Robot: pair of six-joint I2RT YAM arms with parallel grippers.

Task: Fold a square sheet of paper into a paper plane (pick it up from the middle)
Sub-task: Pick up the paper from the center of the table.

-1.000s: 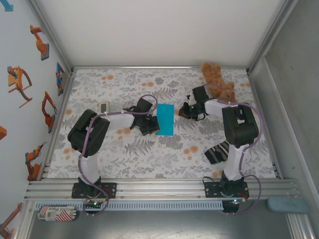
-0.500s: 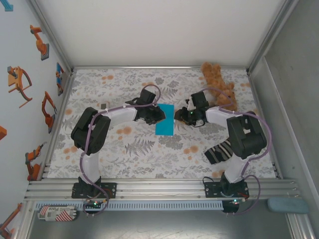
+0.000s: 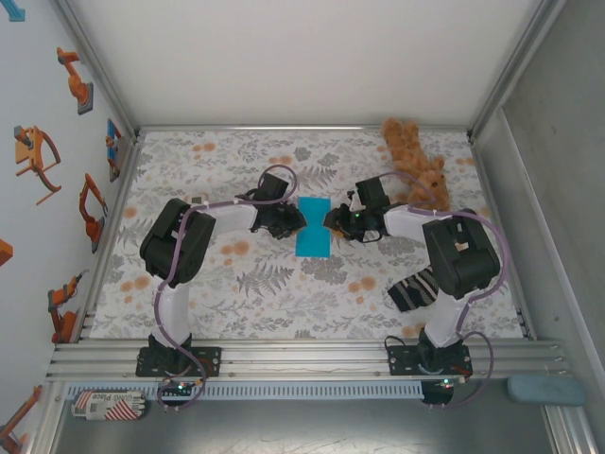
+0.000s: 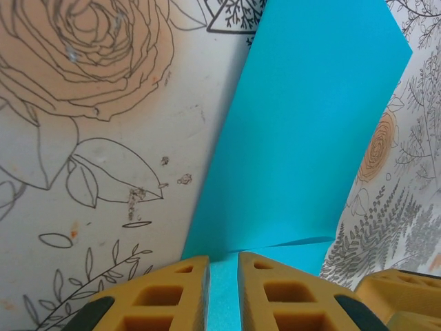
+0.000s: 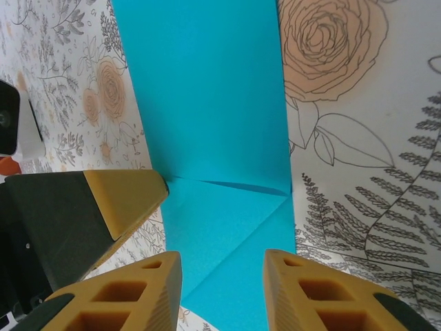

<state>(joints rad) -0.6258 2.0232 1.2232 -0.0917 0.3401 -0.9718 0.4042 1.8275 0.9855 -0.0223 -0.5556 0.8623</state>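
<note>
— Whereabouts of the square sheet of paper (image 3: pixel 313 232)?

— Middle of the tabletop (image 3: pixel 284 303), flat on the flowered cover, directly between the two arms. Bright cyan, longer from near to far than from left to right when seen from above. Straight-sided, with jaws at either side of its middle.

— State of the left jaws?

— Parted by a narrow slit only, going by the left wrist view. Cyan showing through that slit, yellow fingers (image 4: pixel 176 293) right over the paper's edge. Pinching the sheet or merely set against it: cannot tell.

— And the right jaws?

— Open wider, with a clear gap between the yellow fingers (image 5: pixel 310 289) and nothing clamped. Paper spread beneath the gap. A crease running straight across just beyond the fingertips, plus a second line slanting back from the crease's right end.

— Jaws touching each other?

— Close, facing tip to tip across the sheet, but apart.

— Anything else on the tabletop?

— Brown teddy bear (image 3: pixel 413 161) at the far right corner, well apart from the paper. Dark striped cloth (image 3: pixel 413 288) at the near right, just beside the right arm (image 3: pixel 458 251).
</note>
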